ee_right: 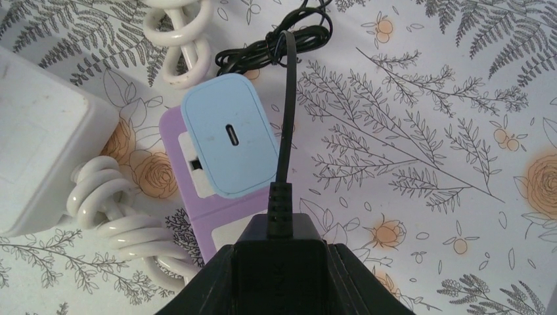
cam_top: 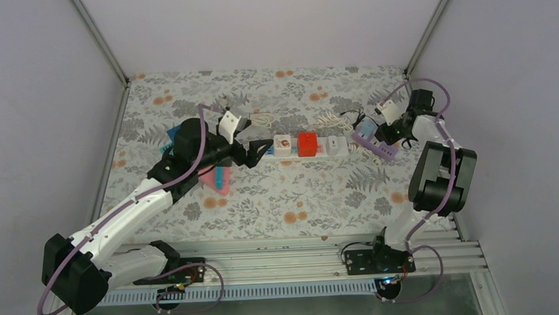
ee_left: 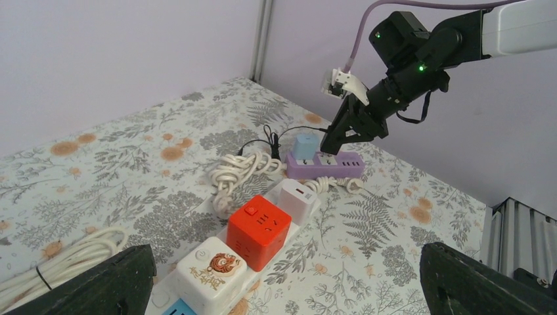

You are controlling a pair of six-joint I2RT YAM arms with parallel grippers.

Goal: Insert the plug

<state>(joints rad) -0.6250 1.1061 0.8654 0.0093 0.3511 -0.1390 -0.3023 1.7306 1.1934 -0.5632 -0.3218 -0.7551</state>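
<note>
The left arm (cam_top: 124,212) and right arm (cam_top: 428,126) have white links, black joints, and looping lilac cables (cam_top: 203,129).

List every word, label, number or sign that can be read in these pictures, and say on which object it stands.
No text can be read in any view.
The white cube adapter carries a brown and orange emblem, too blurred to read.
The red cube adapter, blue charger, purple power strip and black plug show no lettering.

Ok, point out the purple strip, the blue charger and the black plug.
purple strip (ee_left: 316,172): left wrist view, near side wall.
blue charger (ee_right: 226,131): right wrist view, top face.
black plug (ee_right: 281,230): right wrist view, its body.
</note>
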